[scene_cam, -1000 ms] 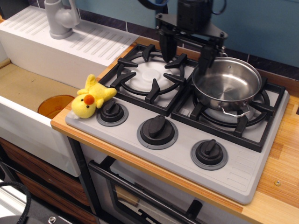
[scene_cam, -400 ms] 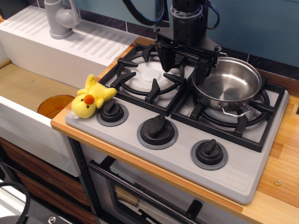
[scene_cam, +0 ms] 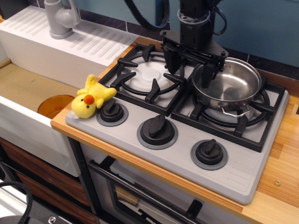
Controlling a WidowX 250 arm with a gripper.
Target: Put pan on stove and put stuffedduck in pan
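- While the small round shiny stainless-steel pan (scene_cam: 229,85) sits on the right-hand black grate of the light grey two-burner stove (scene_cam: 180,126), the black jaws (scene_cam: 189,65) hang spread wide apart, gripping nothing.
- One finger comes down over the gap between the two burners, near the rear of the left grate; the other finger comes down at the pan's left rim, its tip seeming to dip just inside the pan, though contact with the steel cannot be told.
- So the pan's left wall stands between the two fingers, while most of the pan lies to the right of the jaws.
- A thin wire loop handle shows at the pan's front edge, resting near the grate.
- Lying at the stove's front left corner, the small yellow plush stuffedduck (scene_cam: 91,97) with its orange-red beak is well apart from the jaws and from the pan.
- It lies just beside the leftmost of the three black round knobs (scene_cam: 159,130), touching or nearly touching it, partly on the grey stove and partly on the wooden bench (scene_cam: 282,177).
- Left of the stove stands a white sink unit (scene_cam: 44,56) with a ribbed drainer, a grey tap (scene_cam: 60,17) at its back, and an orange round disc (scene_cam: 55,105) in the basin.
- Below the stove's front edge a dark oven door handle (scene_cam: 140,191) is seen.
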